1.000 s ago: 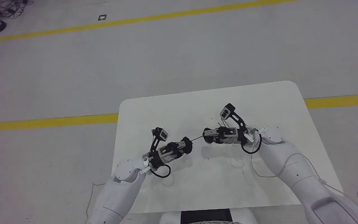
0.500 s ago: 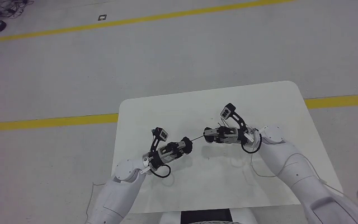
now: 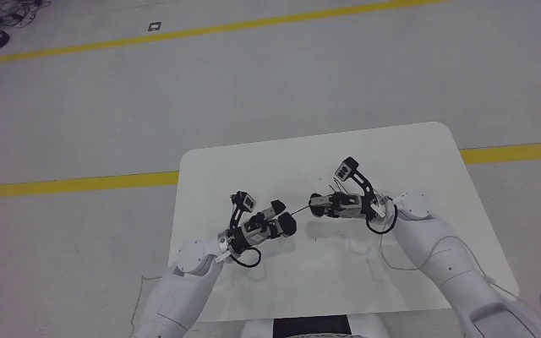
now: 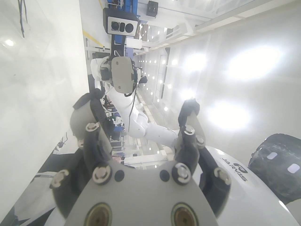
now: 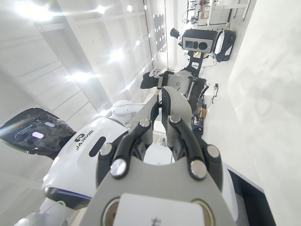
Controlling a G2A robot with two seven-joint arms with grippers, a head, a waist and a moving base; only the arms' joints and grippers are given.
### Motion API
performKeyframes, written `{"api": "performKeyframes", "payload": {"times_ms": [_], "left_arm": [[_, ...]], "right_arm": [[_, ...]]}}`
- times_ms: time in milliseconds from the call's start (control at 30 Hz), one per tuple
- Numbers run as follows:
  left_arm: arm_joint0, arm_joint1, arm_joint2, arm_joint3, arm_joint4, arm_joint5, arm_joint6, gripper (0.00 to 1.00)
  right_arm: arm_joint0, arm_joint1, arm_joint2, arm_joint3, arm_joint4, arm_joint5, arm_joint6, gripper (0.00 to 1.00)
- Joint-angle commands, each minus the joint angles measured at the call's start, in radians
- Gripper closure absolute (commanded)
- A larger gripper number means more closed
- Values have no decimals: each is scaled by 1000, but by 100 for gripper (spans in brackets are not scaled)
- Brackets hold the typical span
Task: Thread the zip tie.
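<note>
The zip tie is a thin black strip above the middle of the white table. My right gripper is shut on one end of it. The strip's free end points toward my left gripper, which stands open around it. In the left wrist view my left gripper has its fingers spread wide with the strip's free end between them, and the right gripper faces it end-on. In the right wrist view my right gripper has its fingers pressed together; the strip itself is too thin to make out there.
Both arms hang over the table's middle, near its front half. A tiny dark speck lies on the tabletop below the right gripper. Grey floor with yellow lines surrounds the table.
My left gripper has opened and let go of the zip tie's end. The right gripper keeps its hold and has barely moved.
</note>
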Motion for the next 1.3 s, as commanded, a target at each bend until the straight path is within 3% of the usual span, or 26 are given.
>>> {"api": "performKeyframes", "payload": {"times_ms": [0,133,200,300,333,433,933,1267], "left_arm": [[0,1,4,-3,1,0,1,0],[-2,2,13,-10,-1,-1,1,0],[-4,2,17,-9,-2,-1,2,6],[-7,3,22,-7,-4,-3,8,35],[-8,3,23,-6,-5,-4,9,51],[-8,4,22,-8,-9,-5,13,63],[-8,13,23,-10,-6,-5,32,78],[-16,16,36,-3,26,-1,50,77]], "right_arm": [[-5,-3,4,-4,-6,0,0,100],[-14,-11,12,-14,-16,0,0,100],[-17,-16,15,-16,-15,0,0,100],[-18,-25,17,-18,-22,0,0,100],[-17,-28,17,-16,-29,0,0,100],[-15,-37,20,-5,-50,0,0,100],[-16,-63,55,17,-146,0,0,100],[-23,-71,72,6,-162,0,0,100]]}}
